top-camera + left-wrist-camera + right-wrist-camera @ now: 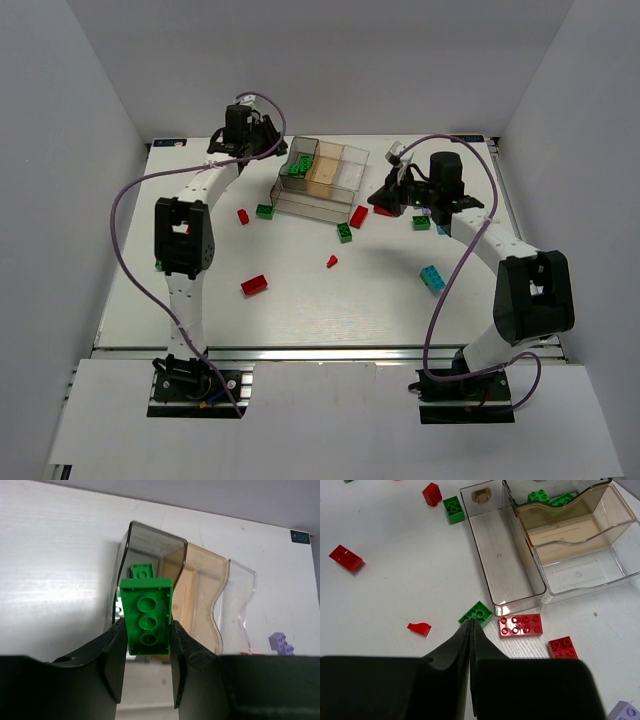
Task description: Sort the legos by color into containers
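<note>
My left gripper (147,624) is shut on a green brick (146,611), its hollow underside toward the camera, held above the left end of the clear tray (218,605). Two more green bricks lie in the dark-tinted compartment below. In the top view the left gripper (268,141) is at the tray's (318,212) back left corner. My right gripper (471,625) is shut and empty, its tips at the edge of an upturned green brick (479,612) on the table, just in front of the tray (512,599). In the top view the right gripper (379,200) is right of the tray.
Beside the right gripper lie a red 2x4 brick (520,625), a red 2x2 brick (563,647) and a small red slope piece (419,628). Further loose bricks: red (254,285), red (242,215), green (264,211), cyan (432,278), green (421,222), pale purple (281,643).
</note>
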Controlling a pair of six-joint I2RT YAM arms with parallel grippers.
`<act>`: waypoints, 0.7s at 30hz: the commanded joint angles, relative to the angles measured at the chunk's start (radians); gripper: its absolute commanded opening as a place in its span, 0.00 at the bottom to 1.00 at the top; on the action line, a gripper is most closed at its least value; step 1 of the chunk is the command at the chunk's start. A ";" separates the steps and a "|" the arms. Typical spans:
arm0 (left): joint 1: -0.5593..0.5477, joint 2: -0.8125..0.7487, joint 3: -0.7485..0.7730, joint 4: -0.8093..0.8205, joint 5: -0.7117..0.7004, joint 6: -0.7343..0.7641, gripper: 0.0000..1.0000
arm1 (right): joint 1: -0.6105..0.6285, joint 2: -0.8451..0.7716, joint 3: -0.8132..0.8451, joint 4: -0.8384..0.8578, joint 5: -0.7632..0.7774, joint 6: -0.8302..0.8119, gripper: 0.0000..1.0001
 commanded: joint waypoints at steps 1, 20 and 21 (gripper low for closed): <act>-0.012 0.075 0.174 -0.043 0.019 0.042 0.09 | -0.002 -0.054 0.001 -0.038 0.006 -0.043 0.07; -0.063 0.223 0.317 -0.074 0.038 0.017 0.69 | 0.006 0.000 0.008 -0.126 0.045 -0.081 0.55; -0.063 0.218 0.317 -0.072 0.033 0.017 0.70 | 0.012 0.005 0.010 -0.126 0.042 -0.078 0.56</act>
